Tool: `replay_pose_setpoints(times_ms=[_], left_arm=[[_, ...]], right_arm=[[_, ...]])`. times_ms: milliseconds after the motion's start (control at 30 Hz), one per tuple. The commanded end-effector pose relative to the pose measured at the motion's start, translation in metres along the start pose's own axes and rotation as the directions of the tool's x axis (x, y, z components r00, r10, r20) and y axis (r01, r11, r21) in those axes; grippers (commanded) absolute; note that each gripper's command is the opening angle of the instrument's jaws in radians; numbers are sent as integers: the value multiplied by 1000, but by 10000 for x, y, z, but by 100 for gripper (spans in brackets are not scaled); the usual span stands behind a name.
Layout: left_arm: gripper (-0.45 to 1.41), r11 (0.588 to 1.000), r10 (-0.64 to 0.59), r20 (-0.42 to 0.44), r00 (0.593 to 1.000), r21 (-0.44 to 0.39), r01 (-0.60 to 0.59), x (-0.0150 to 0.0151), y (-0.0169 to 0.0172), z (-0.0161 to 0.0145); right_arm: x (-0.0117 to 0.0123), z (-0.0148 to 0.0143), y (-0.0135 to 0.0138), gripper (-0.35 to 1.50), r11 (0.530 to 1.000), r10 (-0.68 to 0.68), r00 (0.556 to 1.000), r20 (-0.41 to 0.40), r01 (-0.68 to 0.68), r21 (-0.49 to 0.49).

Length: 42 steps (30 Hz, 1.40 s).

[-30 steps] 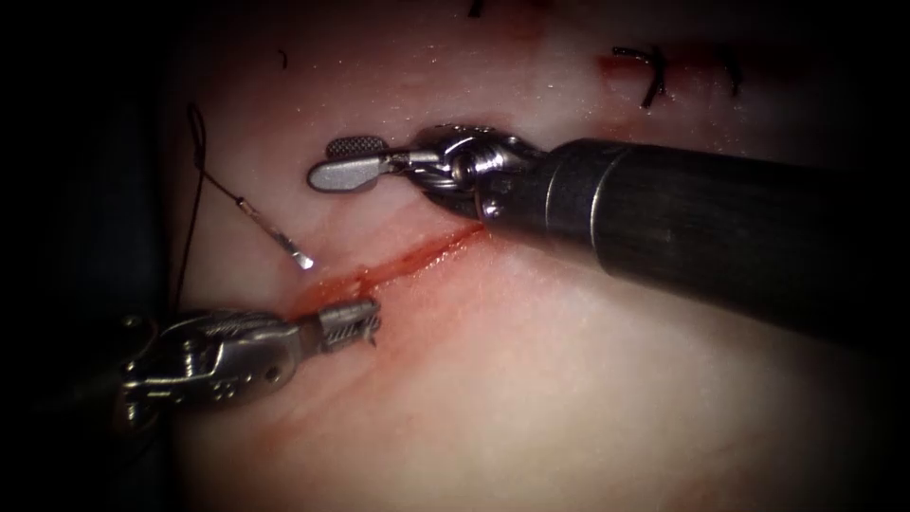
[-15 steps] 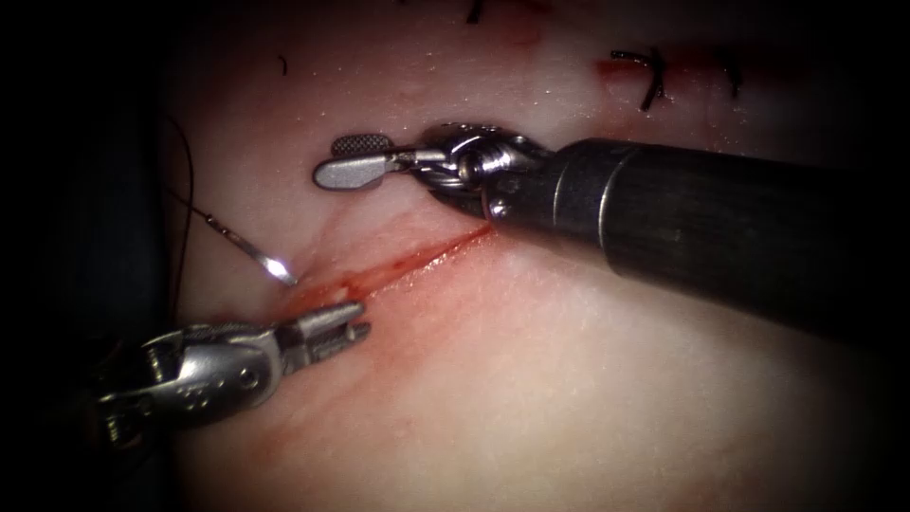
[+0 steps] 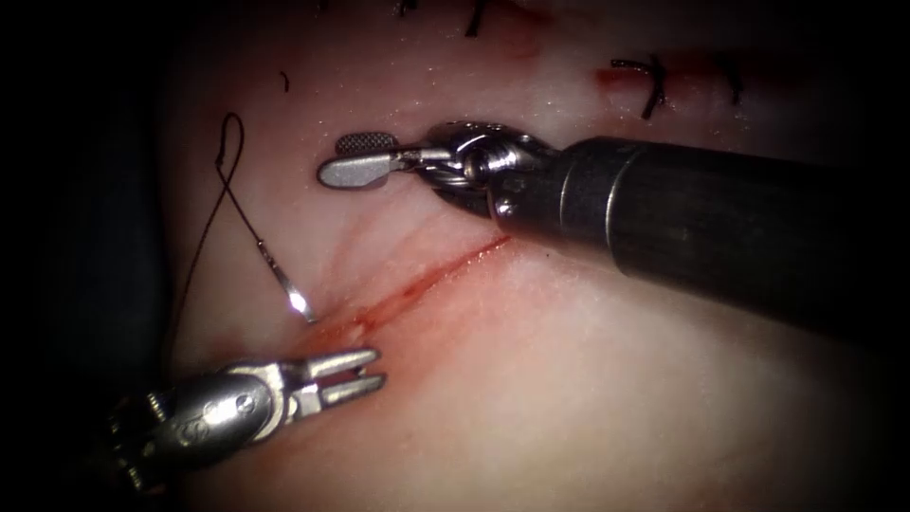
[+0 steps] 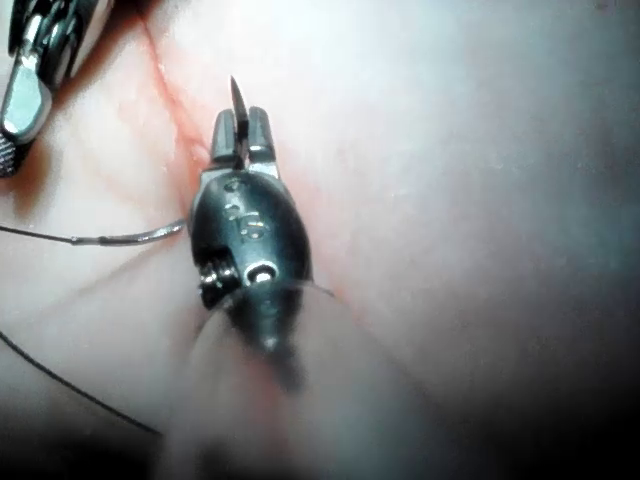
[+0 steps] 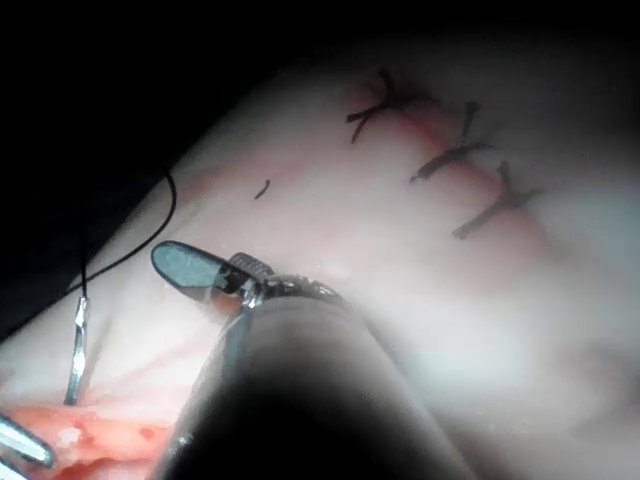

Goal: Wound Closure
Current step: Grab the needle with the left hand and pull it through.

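Note:
The cut runs as a red line across the pale tissue. The needle is in the tissue on the cut's left side, its thread end sticking up and out. Dark thread loops away from it to the left. My left tool sits just right of the cut's near end, jaws open. In the left wrist view a dark needle point stands between the left tool's jaws; the needle's thread end lies beside it. My right tool hovers above the cut, open, holding nothing.
Finished dark stitches cross other, closed wounds beyond the cut, also seen as stitches in the right wrist view. A short cut end of thread lies on the tissue. The right tool's thick shaft spans the right side.
The left tool has slid down along the tissue, and its jaws, shut at the cut a second ago, have opened. The needle's thread end and thread loop swung. The right tool barely moved.

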Motion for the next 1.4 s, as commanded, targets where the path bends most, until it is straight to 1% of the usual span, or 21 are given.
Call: replay_pose_setpoints(times_ms=[33,200,333,433,533,567,600,633,700,733,833,900,933,1000,1100,1167,1233,1267,1300,1367,1400], left_arm=[[-35,1000,-15,-15,1000,-3,15,-4,-3,6],[-35,989,-146,-114,983,18,149,-3,1,6],[-35,972,-228,-180,957,19,235,-1,4,6],[-35,952,-293,-234,927,19,306,1,7,6],[-35,921,-369,-275,888,18,389,6,10,6],[-35,904,-406,-294,866,13,428,8,12,5],[-35,893,-426,-311,850,10,451,9,13,5],[-35,879,-451,-324,832,0,477,11,14,4],[-35,855,-490,-347,799,-12,519,17,16,4],[-35,843,-509,-358,783,-24,538,19,17,4],[-35,820,-543,-377,751,-44,571,25,20,4],[-35,803,-566,-391,726,-63,592,29,22,4],[-35,786,-589,-397,704,-78,613,32,24,5],[-35,747,-636,-409,654,-114,655,37,28,6],[-35,713,-673,-418,611,-144,686,41,32,7],[-35,672,-712,-416,565,-170,721,47,37,7],[-35,671,-712,-417,565,-169,721,48,38,7],[-35,662,-720,-417,554,-176,728,50,39,7],[-35,660,-723,-414,553,-179,729,55,41,7],[-35,659,-725,-414,550,-187,728,60,42,6],[-35,654,-732,-410,544,-198,730,64,42,6]], right_arm=[[4,7,2,108,1000,-3,1000,-1,3,2],[3,7,2,103,1000,-3,1000,-1,3,2],[3,6,2,101,1000,-3,1000,0,3,3],[3,4,2,100,1000,-3,1000,0,3,4],[3,3,2,98,1000,9,1000,-8,-9,-3],[3,2,2,93,1000,21,1000,-11,-21,-5],[3,0,1,84,1000,27,999,-17,-28,-10],[3,-1,1,64,1000,27,999,-28,-28,-15],[0,-6,1,-15,998,24,999,-24,-25,-50],[0,-9,0,-35,996,22,1000,-15,-24,-81],[1,-15,-1,-35,988,-23,1000,4,23,-151],[4,-20,-2,-35,981,-83,997,1,82,-178],[8,-22,-1,-35,969,-150,989,-4,146,-198],[15,-24,0,-35,948,-254,967,18,253,-195],[24,-23,3,-35,937,-317,946,64,323,-132],[28,-23,4,-35,914,-377,921,96,387,-120],[29,-23,3,-35,914,-376,921,101,386,-122],[29,-23,2,-35,914,-374,921,107,386,-124],[27,-24,0,-35,882,-441,889,124,455,-120],[27,-24,-1,-35,873,-457,881,124,471,-127],[26,-23,-2,-35,866,-463,878,119,477,-150]])
